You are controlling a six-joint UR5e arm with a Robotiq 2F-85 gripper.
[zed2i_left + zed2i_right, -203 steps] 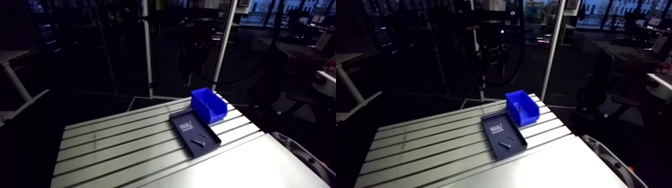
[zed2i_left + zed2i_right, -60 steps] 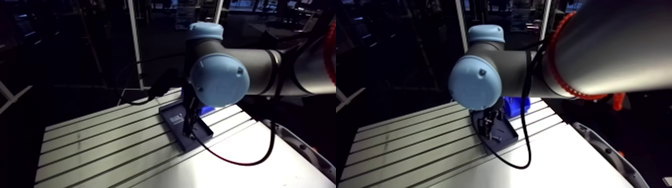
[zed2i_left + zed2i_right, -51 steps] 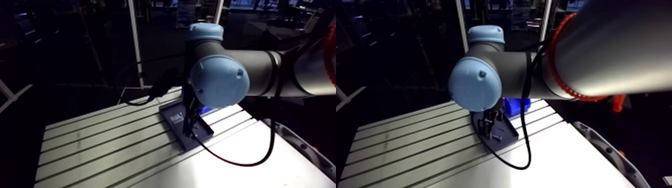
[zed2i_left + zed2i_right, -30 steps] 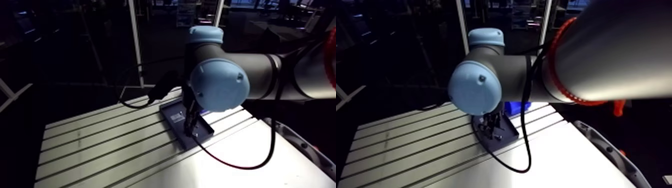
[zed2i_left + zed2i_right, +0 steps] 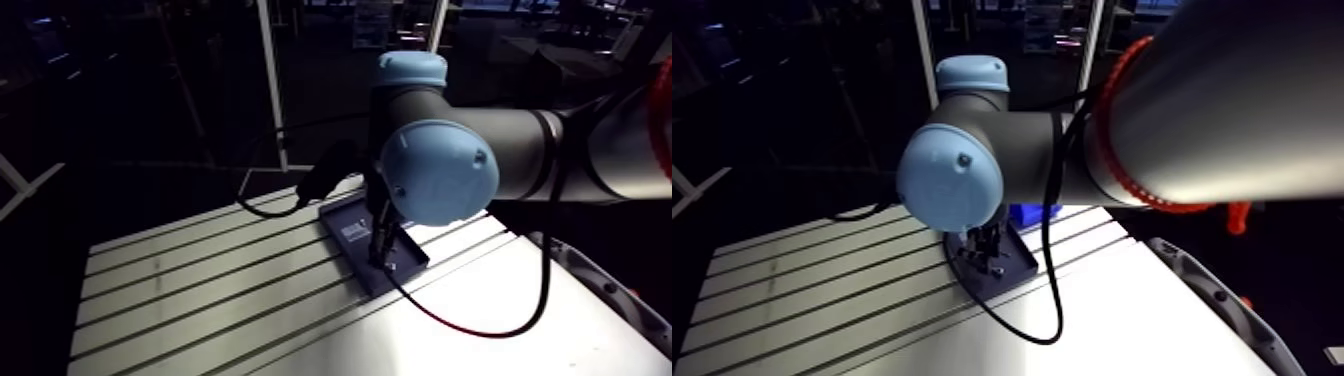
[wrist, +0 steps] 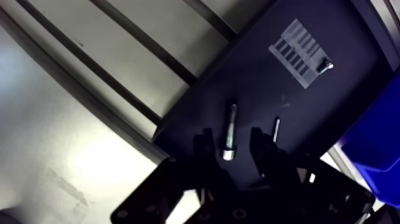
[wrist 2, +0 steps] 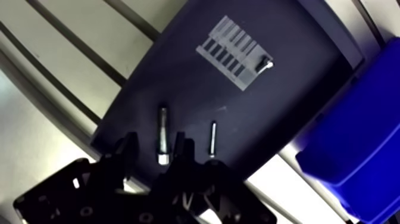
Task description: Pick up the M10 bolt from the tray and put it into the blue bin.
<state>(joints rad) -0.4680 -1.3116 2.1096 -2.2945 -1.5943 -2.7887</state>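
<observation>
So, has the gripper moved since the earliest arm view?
Yes. The gripper, then clear of the tray, now hangs low over it, open astride the bolt.

Table: slotted aluminium table [image 5: 200, 290]; pale top with dark parallel slots; a smooth bright plate [image 5: 470, 335] adjoins its near side
Light: dim room; the table top is the brightest surface; a glare patch lies on the smooth plate in the wrist view
Uprights: a white post [image 5: 268, 90] rises behind the table's far edge; a second white post [image 5: 437, 25] stands off to one side of it, leaning in the arm view
Floor: dark floor [image 5: 150, 190] beyond the far edge
Side furniture: pale slanted desk leg [image 5: 22, 185], well apart from the table
Far room: small lit patches [image 5: 372, 20]; too dim to name
</observation>
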